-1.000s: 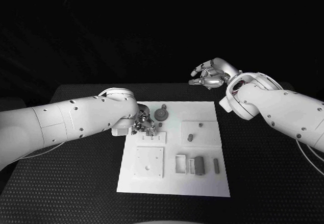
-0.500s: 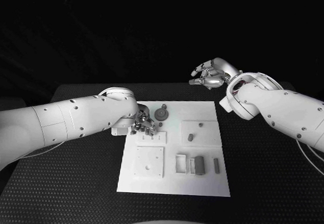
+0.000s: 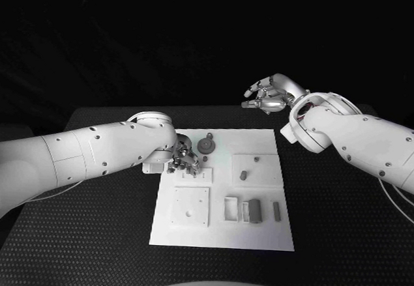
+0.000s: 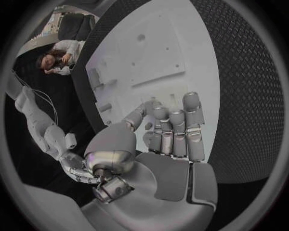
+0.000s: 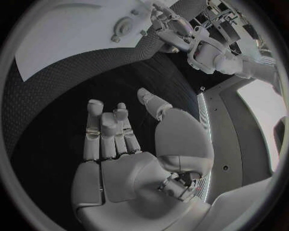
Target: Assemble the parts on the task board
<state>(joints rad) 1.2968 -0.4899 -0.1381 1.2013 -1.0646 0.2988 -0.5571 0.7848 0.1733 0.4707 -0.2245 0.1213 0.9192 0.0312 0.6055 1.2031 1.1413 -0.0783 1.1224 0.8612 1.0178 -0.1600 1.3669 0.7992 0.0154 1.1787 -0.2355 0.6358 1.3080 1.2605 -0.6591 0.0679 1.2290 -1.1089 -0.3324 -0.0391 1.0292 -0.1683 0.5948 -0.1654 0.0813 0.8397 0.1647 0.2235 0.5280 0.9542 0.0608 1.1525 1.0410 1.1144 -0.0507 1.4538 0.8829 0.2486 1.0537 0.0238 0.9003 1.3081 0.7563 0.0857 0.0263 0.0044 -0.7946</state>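
Board [image 3: 222, 238], a white plate, lies flat mid-counter [image 3: 88, 240], probably rigid. The left hand [image 3: 184, 160] hovers at its far left corner, fingers curled together over a small part I cannot make out; whether it grips is unclear. The right hand [image 3: 265, 94] hangs beyond the board, fingers apart, empty. Grey parts [image 3: 252, 211] near the front look small, hard, light, likely slippery: pinch their long sides.

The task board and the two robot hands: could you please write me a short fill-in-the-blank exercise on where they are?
1. The white task board lies on a ____ table.
2. The ____ robot hand is down over the board's far corner.
3. The right robot hand is raised beyond the table's far edge and holds ____.

Missing words: black; left; nothing
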